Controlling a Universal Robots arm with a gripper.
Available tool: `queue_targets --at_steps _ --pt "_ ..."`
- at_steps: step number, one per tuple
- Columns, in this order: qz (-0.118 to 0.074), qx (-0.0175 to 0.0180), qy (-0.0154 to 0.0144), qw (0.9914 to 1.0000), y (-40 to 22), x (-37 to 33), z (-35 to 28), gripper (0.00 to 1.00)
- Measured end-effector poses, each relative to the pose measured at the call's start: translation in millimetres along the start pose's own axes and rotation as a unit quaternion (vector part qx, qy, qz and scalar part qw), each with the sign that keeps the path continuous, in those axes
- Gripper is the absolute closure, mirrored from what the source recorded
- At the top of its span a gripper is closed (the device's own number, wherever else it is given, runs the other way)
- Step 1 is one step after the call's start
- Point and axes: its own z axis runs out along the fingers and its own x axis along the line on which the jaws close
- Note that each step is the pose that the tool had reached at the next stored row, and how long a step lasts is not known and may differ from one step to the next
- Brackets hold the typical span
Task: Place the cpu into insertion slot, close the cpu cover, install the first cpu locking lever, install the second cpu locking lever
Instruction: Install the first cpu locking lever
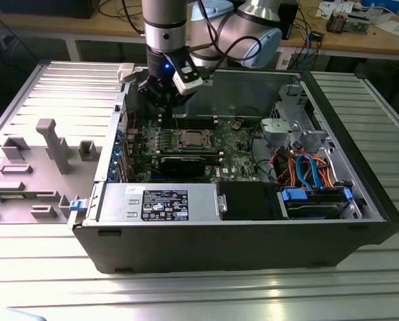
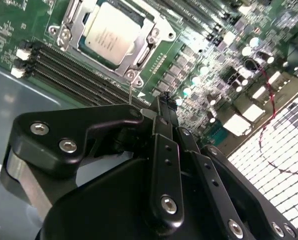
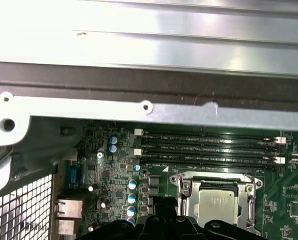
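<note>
The cpu [image 2: 111, 32] lies inside the open computer case [image 1: 359, 194], on the green board [image 3: 104, 170]. It is seated in the insertion slot [image 3: 192, 200], just beside 4 long black memory slots [image 3: 208, 147]. The gripper [image 2: 161, 102] hangs above the board near those slots, apart from the chip. Its fingers are drawn together with nothing visible between them. The cpu cover [image 2: 70, 22], a thin silvery frame, appears to lie down around the chip's edges. I judge the chip light, stiff and flat, slick on top and delicate underneath, best held by 2 opposite edges. It is a small square with a dull silver-beige top carrying faint print.
</note>
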Motion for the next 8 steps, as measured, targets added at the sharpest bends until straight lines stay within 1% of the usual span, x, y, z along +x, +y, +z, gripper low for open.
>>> queue_targets --at_steps 4,8 --pt "0.000 0.0000 0.0000 1.00000 4.8 -0.3 0.2 0.89" --pt "0.000 0.0000 0.0000 1.00000 8.0 -0.5 0.4 0.89"
